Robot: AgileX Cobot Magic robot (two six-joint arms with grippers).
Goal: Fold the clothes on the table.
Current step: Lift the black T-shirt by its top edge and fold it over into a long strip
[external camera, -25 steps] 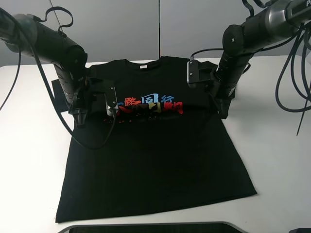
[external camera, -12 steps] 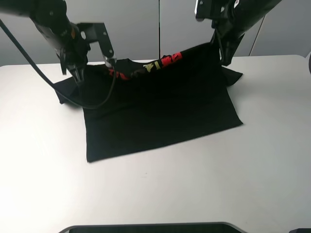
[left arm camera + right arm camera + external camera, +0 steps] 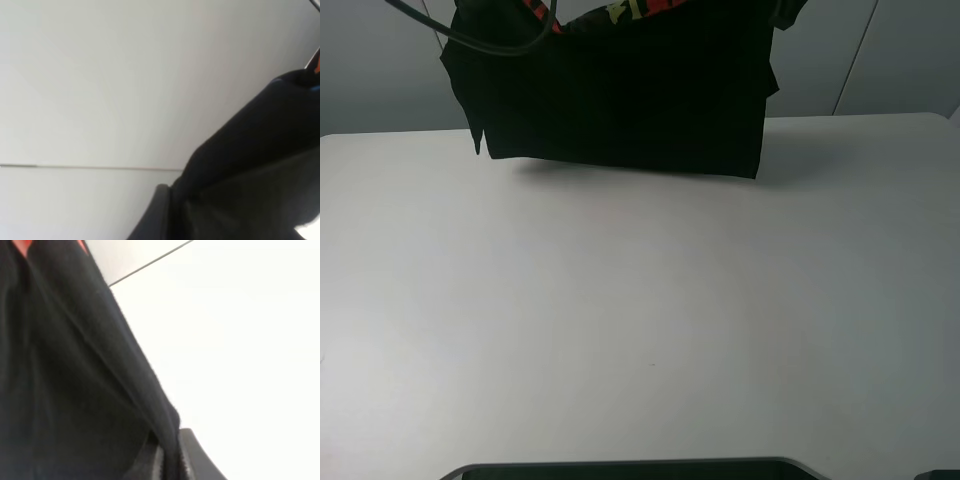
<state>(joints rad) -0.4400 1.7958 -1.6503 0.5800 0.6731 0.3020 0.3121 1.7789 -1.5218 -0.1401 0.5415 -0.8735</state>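
High cam: black T-shirt (image 3: 620, 90) hangs doubled over, up off the table (image 3: 640, 330), above its far edge. Red and yellow print (image 3: 630, 12) shows along the top, the hem runs near straight, and there's a shadow on the tabletop below. Black cable (image 3: 490, 42) loops across its upper left; grey wall panels (image 3: 880, 60) behind. Both grippers out of shot here.

Left wrist cam: left gripper (image 3: 172, 215) is clamped on bunched black cloth w/ one dark finger (image 3: 159, 212) showing, the other buried in fabric. Pale backdrop.

Right wrist cam: right gripper (image 3: 167, 462) is closed tight, a shirt fold pinched betw. both fingers (image 3: 197, 457), and cloth fills the view's left.
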